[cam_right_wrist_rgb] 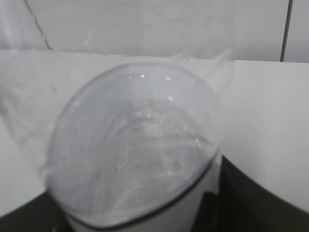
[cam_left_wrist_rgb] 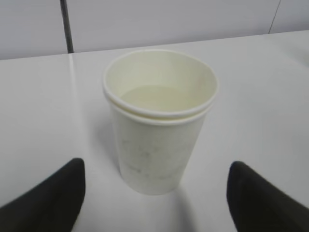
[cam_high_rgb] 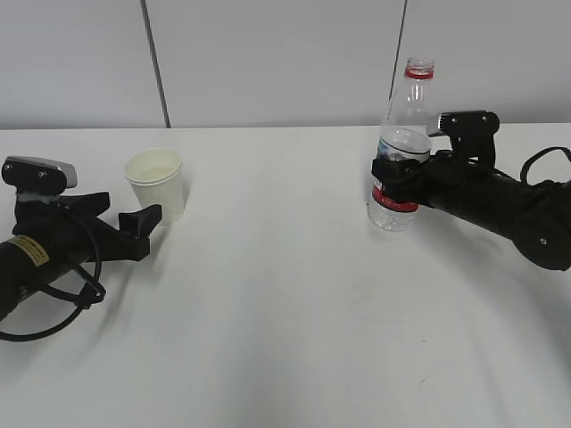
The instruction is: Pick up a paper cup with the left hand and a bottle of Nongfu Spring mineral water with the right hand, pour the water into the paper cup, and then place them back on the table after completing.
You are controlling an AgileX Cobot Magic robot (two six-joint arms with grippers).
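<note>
Across the large plain white tabletop (cam_high_rgb: 285, 321), your two black arms lie low at either side. Right of the white paper cup (cam_high_rgb: 157, 183), well apart, the right hand (cam_high_rgb: 399, 174) has its claw clamped on the clear plastic water bottle (cam_high_rgb: 399, 169), upright, uncapped, red-labelled. Your left hand (cam_high_rgb: 143, 225) sits just before the cup, fingers (cam_left_wrist_rgb: 53, 193) spread apart, not touching it. Pale liquid seems to fill the cup partway.
</note>
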